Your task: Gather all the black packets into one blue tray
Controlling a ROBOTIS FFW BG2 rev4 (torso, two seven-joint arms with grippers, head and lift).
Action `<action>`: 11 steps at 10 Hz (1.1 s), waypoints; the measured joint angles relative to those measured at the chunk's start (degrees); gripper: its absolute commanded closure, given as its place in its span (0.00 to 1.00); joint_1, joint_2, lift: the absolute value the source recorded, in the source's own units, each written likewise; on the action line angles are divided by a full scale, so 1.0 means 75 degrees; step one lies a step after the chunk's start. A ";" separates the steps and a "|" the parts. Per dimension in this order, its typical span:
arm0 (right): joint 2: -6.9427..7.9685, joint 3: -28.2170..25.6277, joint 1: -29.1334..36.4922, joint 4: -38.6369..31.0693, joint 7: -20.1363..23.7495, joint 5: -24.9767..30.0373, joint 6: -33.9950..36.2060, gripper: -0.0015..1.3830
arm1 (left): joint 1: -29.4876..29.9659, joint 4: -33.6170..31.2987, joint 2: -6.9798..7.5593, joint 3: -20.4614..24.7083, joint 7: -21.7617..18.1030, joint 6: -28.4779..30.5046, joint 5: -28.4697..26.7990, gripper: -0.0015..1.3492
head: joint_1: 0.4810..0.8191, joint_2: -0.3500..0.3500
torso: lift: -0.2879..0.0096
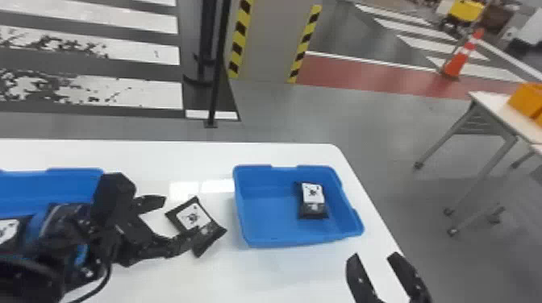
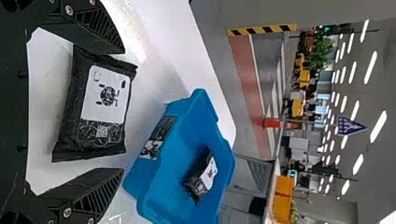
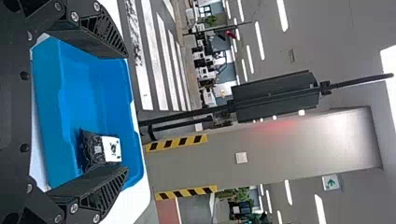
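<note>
Left gripper around black packet

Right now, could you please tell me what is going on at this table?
The robot's left gripper is open around a black packet on the white table. A second packet lies in the right-hand blue tray, a third in the left-hand tray. The right gripper is open and empty.

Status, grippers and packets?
Left gripper open around table packet. Right gripper open, empty, near right tray. One packet in right tray, another in left tray. Nothing visibly blocking.
</note>
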 measured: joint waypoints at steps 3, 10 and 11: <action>0.0000 0.0087 -0.0143 0.0098 0.0000 -0.0024 0.0000 0.13 | -0.1198 0.1458 0.0008 -0.0947 0.0165 0.0128 -0.0307 0.09 | 0.63 0.00 | 0.60; 0.0000 0.0334 -0.0392 0.0367 0.0000 -0.0202 0.0000 0.13 | -0.2559 0.3849 -0.0150 -0.2123 0.0442 -0.0172 -0.0651 0.62 | 0.63 0.00 | 0.60; 0.0000 0.0354 -0.0392 0.0379 0.0000 -0.0237 0.0000 0.13 | -0.2606 0.3983 -0.0177 -0.2086 0.0563 -0.0266 -0.0813 0.90 | 0.63 0.00 | 0.60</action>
